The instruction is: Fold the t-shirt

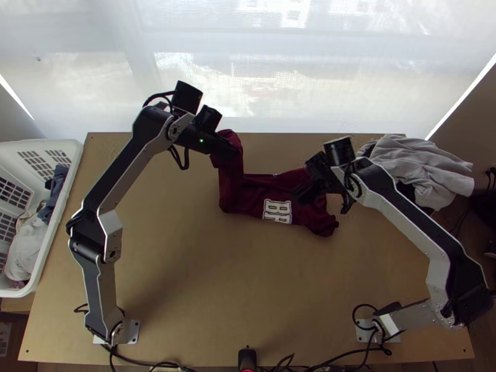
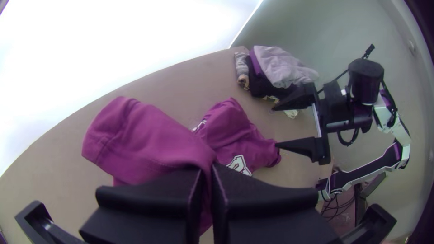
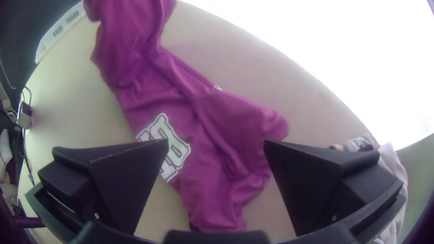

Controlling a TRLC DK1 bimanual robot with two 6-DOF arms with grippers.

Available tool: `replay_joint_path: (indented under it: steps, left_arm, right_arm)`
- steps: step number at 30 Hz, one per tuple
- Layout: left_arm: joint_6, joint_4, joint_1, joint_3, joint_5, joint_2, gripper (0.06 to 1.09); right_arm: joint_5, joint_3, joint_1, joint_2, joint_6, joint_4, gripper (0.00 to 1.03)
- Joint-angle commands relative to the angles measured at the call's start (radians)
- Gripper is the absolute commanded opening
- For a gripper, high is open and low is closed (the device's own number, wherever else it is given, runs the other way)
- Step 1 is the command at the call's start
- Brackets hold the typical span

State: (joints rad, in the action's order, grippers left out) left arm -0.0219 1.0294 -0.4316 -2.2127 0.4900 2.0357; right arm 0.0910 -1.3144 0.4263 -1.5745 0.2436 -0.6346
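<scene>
The maroon t-shirt [image 1: 254, 192] lies bunched on the table's far middle, its left part lifted by my left gripper [image 1: 230, 149]. In the left wrist view, my left gripper [image 2: 206, 169] is shut on the t-shirt [image 2: 153, 140], with a flap of cloth draped over its fingertips. My right gripper [image 1: 307, 183] is over the t-shirt's right part. In the right wrist view, my right gripper [image 3: 216, 142] stands open above the t-shirt [image 3: 226, 122], nothing held between its fingers. White lettering faces up on the cloth; which part of the shirt is held I cannot tell.
A pile of grey and dark clothes [image 1: 421, 167] lies at the table's far right corner. At the left edge stands a white laundry basket [image 1: 75, 167] with clothes inside. Bare wooden table [image 1: 235, 285] extends between the shirt and the near edge, where cables run.
</scene>
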Motion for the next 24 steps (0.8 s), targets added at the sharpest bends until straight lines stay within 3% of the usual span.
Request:
replay_joint_path:
  steps: [1,10,24]
  left_arm:
    - [0.008,-0.051,-0.079,-0.028,0.009,0.038,0.09]
    - [0.031,-0.166,-0.18,-0.03,0.038,0.077,0.09]
    - [0.085,-0.325,-0.279,-0.044,0.042,0.182,0.09]
  right_arm:
    - [0.003,-0.031,-0.081,0.111,0.011,-0.063,0.98]
    - [0.003,-0.028,-0.25,0.192,0.034,-0.088,0.98]
    - [0.003,0.007,-0.274,0.242,0.006,-0.086,0.98]
